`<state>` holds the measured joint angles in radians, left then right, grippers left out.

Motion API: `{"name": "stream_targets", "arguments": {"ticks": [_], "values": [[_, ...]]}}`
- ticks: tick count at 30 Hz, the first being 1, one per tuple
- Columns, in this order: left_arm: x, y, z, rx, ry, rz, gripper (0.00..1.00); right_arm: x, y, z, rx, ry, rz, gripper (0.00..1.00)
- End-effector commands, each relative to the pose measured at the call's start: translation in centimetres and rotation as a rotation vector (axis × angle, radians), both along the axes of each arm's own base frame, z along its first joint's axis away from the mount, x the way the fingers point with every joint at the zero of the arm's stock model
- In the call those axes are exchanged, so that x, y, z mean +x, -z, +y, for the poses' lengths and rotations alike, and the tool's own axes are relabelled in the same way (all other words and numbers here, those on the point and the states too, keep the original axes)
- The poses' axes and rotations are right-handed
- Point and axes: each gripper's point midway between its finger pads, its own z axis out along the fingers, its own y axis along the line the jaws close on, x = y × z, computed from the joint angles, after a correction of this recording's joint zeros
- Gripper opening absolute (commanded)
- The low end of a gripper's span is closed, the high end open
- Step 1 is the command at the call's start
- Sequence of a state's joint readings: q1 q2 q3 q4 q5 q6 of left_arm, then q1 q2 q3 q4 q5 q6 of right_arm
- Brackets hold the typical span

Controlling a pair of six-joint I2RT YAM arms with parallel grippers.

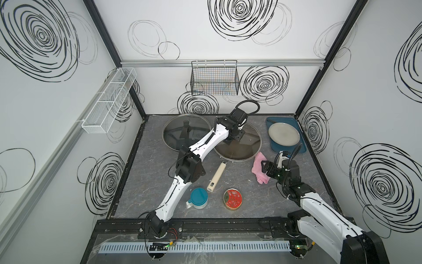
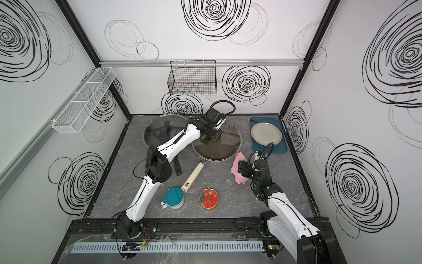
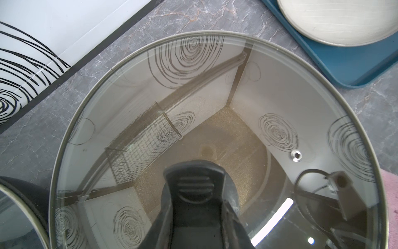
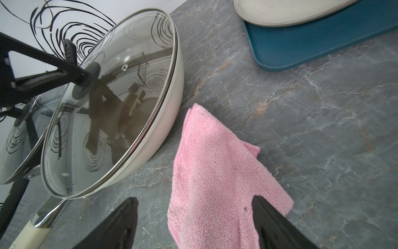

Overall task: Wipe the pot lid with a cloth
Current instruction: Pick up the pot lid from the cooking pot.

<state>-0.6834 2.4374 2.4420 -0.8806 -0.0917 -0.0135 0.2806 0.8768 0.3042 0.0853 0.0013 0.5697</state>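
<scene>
The pot lid [image 1: 244, 148] is a round glass one with a metal rim, lying on a cream pan in the middle of the table at the back. My left gripper [image 1: 230, 140] reaches over it from above and is shut on its black handle [image 3: 195, 181], which fills the space between the fingers. The cloth [image 1: 259, 169] is a small pink terry towel, crumpled on the table just right of the pan. My right gripper [image 4: 193, 200] hovers over it, open, with one finger to each side of the cloth [image 4: 211, 161]. Both top views show the same layout.
A second glass lid [image 1: 182, 128] sits at the back left. A blue tray [image 1: 294, 149] with a metal plate [image 1: 283, 134] is at the back right. The pan's cream handle [image 1: 217, 176], a teal-lidded cup [image 1: 198, 197] and a red tin [image 1: 233, 198] lie nearer the front.
</scene>
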Motion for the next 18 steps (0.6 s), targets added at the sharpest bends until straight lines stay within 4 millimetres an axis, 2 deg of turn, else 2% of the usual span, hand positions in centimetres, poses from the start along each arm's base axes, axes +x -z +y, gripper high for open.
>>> {"name": "stream_targets", "arguments": {"ticks": [1, 6, 9, 18], "values": [[0.5, -2.0, -0.1, -0.031, -0.043, -0.065, 0.0, 0.0, -0.2, -0.2, -0.009, 0.016, -0.008, 0.85], [1.1, -7.2, -0.1, -0.119, -0.072, -0.174, 0.0, -0.1, 0.7, -0.9, -0.07, 0.037, 0.048, 0.83], [1.0, -9.7, -0.1, -0.158, -0.071, -0.211, 0.0, -0.2, 1.5, -1.1, -0.111, 0.047, 0.09, 0.83], [0.4, -13.1, 0.6, -0.193, -0.079, -0.262, 0.0, -0.2, 3.7, -0.7, -0.178, 0.049, 0.175, 0.83]]}}
